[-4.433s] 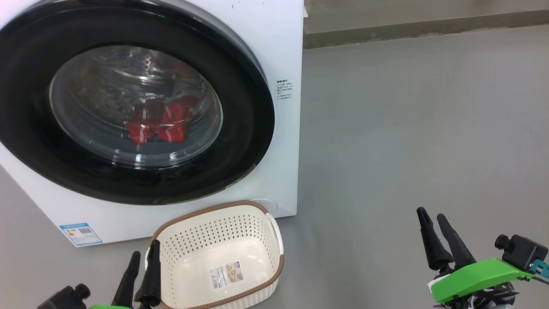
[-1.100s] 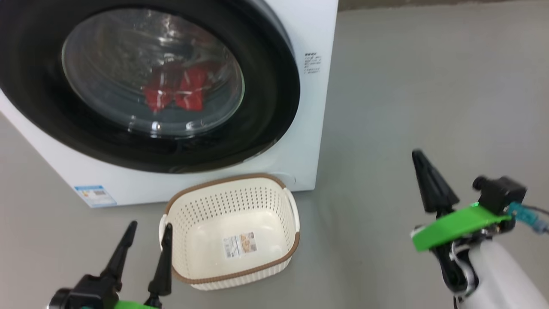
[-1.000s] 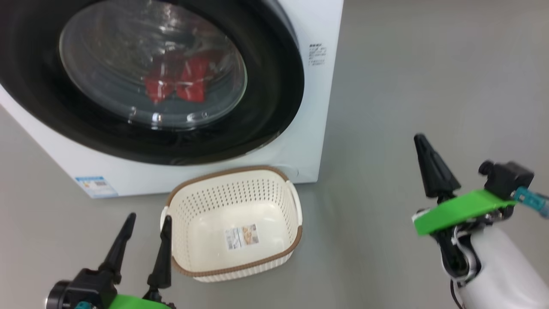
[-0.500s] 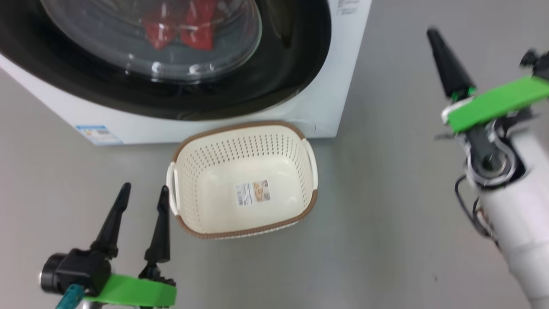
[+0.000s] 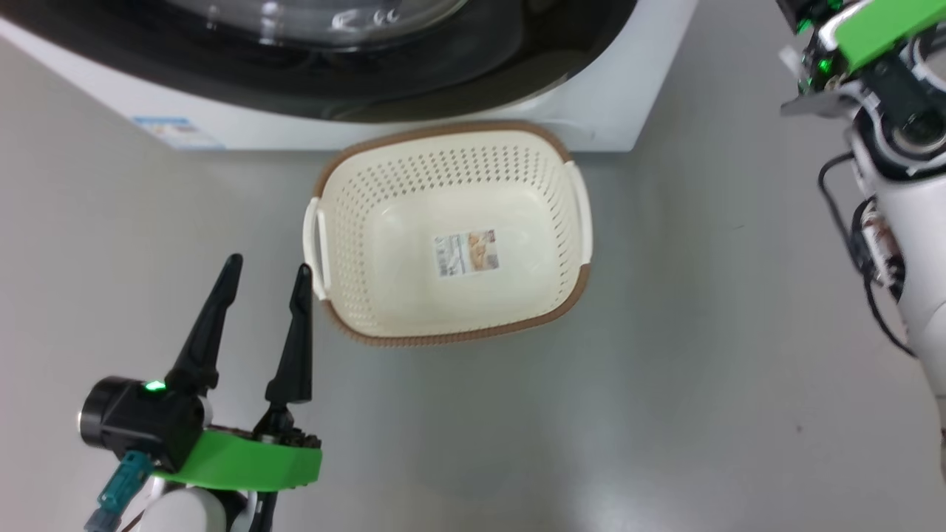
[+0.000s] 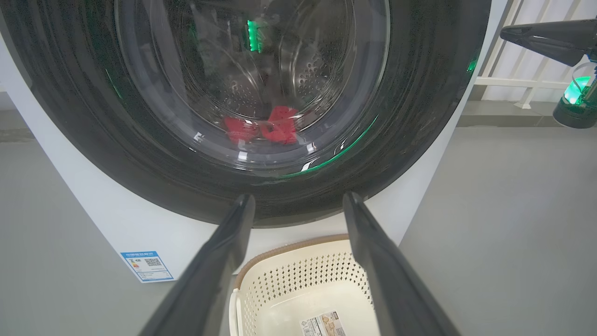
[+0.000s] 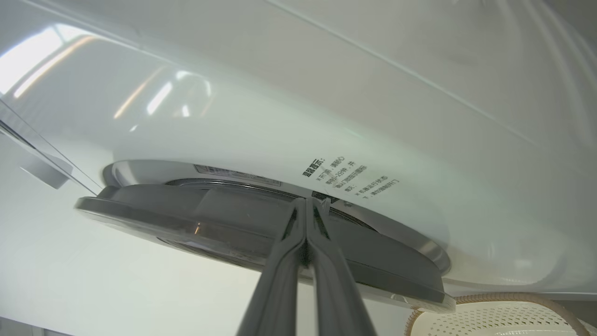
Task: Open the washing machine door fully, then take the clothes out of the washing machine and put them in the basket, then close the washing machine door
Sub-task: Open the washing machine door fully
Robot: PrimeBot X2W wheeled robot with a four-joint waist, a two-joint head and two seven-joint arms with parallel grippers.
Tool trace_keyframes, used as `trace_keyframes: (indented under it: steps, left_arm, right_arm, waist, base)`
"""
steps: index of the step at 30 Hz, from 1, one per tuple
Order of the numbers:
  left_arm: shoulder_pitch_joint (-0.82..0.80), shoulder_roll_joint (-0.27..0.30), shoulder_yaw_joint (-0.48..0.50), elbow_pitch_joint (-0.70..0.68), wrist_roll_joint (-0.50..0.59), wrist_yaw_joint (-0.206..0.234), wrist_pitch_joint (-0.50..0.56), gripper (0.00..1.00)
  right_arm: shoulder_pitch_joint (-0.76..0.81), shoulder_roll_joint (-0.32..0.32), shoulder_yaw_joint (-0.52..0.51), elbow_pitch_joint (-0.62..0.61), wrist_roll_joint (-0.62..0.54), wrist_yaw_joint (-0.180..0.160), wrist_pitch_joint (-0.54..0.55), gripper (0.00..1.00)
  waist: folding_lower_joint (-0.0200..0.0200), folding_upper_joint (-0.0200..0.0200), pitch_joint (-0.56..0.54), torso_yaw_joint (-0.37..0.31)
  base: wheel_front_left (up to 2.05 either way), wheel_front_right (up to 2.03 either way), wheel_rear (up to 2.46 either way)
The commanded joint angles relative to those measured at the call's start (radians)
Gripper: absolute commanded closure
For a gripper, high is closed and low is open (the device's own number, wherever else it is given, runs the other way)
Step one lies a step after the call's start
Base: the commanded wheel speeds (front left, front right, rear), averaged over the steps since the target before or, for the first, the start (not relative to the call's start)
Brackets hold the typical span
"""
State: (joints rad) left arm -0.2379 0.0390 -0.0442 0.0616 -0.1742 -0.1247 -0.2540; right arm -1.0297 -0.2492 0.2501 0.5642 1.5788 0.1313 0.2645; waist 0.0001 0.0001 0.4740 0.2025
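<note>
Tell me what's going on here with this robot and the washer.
A two-armed robot is starting to unload a front-loading washing machine. Its right gripper, fingers pressed shut, points at the edge of the washing machine door beside the printed label; contact cannot be judged. The door looks closed, with the red clothes behind its glass. The left gripper hangs open beside the empty basket, which sits on the floor before the machine.

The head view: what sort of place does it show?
Probably a laundry test area rather than a home: a white front-loading washing machine stands on a bare grey floor, with an empty basket set before it.
</note>
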Motion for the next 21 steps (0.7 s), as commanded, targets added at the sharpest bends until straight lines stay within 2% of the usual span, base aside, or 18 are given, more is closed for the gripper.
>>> trace_keyframes:
  steps: [1, 9, 21]
  left_arm:
    - [-0.016, 0.011, 0.026, -0.029, -0.003, 0.001, -0.008, 0.00]
    - [-0.028, 0.011, 0.016, -0.025, -0.004, 0.008, -0.008, 0.00]
    - [-0.035, 0.011, 0.009, -0.016, 0.008, 0.011, -0.008, 0.00]
  right_arm:
    - [-0.020, 0.010, -0.001, -0.021, 0.017, -0.001, 0.015, 1.00]
    - [-0.099, 0.009, -0.030, 0.004, 0.114, -0.001, 0.191, 1.00]
    - [-0.146, 0.014, -0.023, -0.006, 0.095, -0.001, 0.306, 1.00]
  waist:
    - [0.0000, -0.0001, 0.053, 0.048]
    - [-0.0001, -0.0001, 0.094, 0.082]
    - [-0.0001, -0.0001, 0.116, 0.088]
  base:
    - [0.00, 0.00, 0.00]
    - [0.00, 0.00, 0.00]
    - [0.00, 0.00, 0.00]
